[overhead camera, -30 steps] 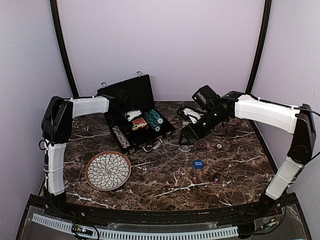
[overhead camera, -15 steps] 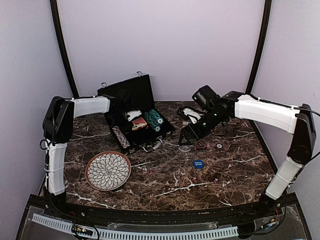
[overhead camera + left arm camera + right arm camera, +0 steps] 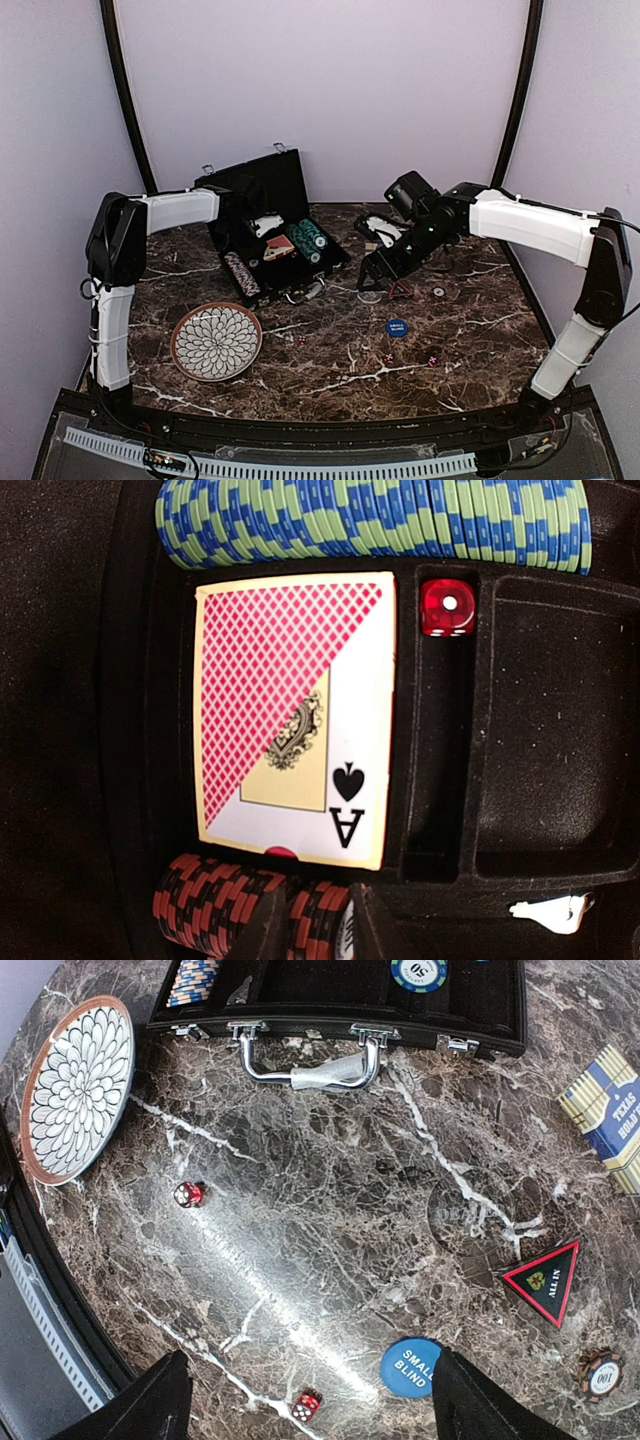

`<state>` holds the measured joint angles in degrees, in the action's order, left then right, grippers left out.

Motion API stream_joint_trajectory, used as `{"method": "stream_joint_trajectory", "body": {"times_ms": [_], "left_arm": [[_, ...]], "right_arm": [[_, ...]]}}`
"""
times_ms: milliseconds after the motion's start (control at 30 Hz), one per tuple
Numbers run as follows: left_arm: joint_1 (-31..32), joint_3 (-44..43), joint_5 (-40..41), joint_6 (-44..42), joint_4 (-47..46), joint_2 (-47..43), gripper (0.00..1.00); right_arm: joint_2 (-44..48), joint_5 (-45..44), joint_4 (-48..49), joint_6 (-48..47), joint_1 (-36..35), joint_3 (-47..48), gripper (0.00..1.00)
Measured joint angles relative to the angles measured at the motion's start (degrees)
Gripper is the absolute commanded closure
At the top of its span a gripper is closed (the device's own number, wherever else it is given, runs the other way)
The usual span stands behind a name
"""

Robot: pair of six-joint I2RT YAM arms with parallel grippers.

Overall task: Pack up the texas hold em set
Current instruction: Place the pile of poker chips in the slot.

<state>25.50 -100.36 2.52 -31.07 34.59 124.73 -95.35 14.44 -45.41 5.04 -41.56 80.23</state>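
An open black briefcase [image 3: 265, 185] sits at the back left of a dark marble tabletop [image 3: 470, 330], its lid standing upright. The left claw [image 3: 318, 905] hangs low inside the case, fingers parted only narrowly with a few chips between them, right over a row of red and black chips [image 3: 215, 908]. Next to that row a card deck [image 3: 295, 715] lies in its recess, a red die [image 3: 447, 608] rests in the narrow slot beside it, and a row of blue and green chips [image 3: 370, 525] runs beyond. The right claw [image 3: 310, 1355] hovers wide and empty over loose pieces outside the case: a blue button [image 3: 410, 1368], a triangular all-in marker [image 3: 545, 1280], a loose die [image 3: 188, 1194], a second die [image 3: 307, 1403], a clear disc [image 3: 465, 1210], a single chip [image 3: 600, 1372] and a boxed blue deck [image 3: 612, 1110]. A patterned plate [image 3: 75, 1085] lies off to one side.

On the left, the likeliest trouble is a snag. The fingers sit so close to the chip row that a tilted or sideways pull-out could catch a chip edge and spill the row, or nudge the deck from its recess. On the right, the button and disc lie flat on polished stone, so closing fingers may skate over them or push them away. The dice are small and could roll or pop out of a pinch. The disc is nearly invisible and easily missed. Both arms reaching into the case together could collide or knock the lid shut
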Motion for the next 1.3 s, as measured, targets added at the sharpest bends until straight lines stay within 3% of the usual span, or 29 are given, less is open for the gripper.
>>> {"method": "stream_joint_trajectory", "body": {"times_ms": [1033, 1167, 1300], "left_arm": [[-1.4, 0.1, -0.2, 0.4, 0.3, -1.6, 0.78], [-1.8, 0.9, -1.9, 1.2, 0.2, -3.7, 0.75], [-2.0, 1.6, -4.7, 2.8, -0.3, -6.9, 0.66]], "right_arm": [[-0.3, -1.2, 0.2, 0.3, 0.9, -0.8, 0.15], [-0.2, -2.1, 0.3, 1.6, 2.7, -1.9, 0.13], [0.0, -4.5, 0.4, 3.3, 6.7, -3.1, 0.11]]}}
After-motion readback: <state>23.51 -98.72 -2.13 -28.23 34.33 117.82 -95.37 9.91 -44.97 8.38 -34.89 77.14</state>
